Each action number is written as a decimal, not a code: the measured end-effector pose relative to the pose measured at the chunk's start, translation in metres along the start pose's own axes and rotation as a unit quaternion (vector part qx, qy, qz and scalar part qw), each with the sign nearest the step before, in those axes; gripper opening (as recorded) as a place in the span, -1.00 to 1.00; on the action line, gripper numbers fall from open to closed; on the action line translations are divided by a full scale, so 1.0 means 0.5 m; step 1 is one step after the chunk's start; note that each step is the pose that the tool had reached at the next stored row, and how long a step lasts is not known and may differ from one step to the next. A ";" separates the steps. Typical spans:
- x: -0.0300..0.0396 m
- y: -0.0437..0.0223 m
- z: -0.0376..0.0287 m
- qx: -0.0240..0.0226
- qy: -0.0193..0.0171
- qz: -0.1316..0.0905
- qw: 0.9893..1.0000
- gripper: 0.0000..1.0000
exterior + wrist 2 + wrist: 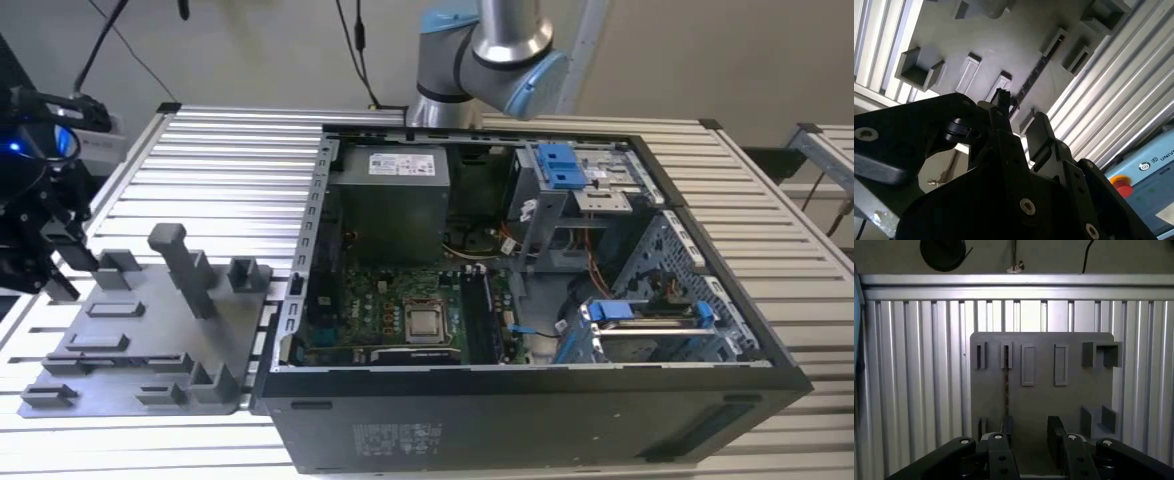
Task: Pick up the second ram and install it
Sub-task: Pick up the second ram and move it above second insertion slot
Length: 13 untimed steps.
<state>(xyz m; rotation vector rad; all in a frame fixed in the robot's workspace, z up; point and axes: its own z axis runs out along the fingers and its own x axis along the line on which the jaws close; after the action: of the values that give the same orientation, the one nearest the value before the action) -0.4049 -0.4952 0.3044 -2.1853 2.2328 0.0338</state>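
Alt: Robot work cell w/ an open computer case (534, 425) lying on a slatted metal table (227, 150). The case fills the centre and the exterior view's right. The robot arm (487, 50) rises at top centre of the frame, behind the case. A silver square processor (427, 322) sits on the green board inside. At the exterior view's left, just beside the case, a flat grey fixture tray (147, 320) lies on the table w/ a grey upright post (180, 265) standing on it. In both wrist views the gripper (1031, 422) (1020, 107) hangs above this tray (1069, 405) (1004, 45), its two dark fingers spread well apart w/ bare tray between them and nothing in its grasp. The second ram (1006, 382) (1033, 72) is a thin dark strip standing on edge in a narrow slot of the tray, i.e. not in the case. Its near end runs up close to one fingertip (1006, 426) (1000, 97); can't tell if they touch.
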 end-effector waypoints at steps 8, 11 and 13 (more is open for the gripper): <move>0.001 0.000 0.023 0.000 0.000 -0.007 1.000 -0.16; 0.001 0.000 0.032 0.000 0.000 -0.008 1.000 -0.16; 0.001 0.000 0.038 0.000 0.000 -0.009 1.000 -0.16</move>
<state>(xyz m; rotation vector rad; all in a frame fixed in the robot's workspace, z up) -0.4049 -0.4953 0.2855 -2.2057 2.2120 0.0329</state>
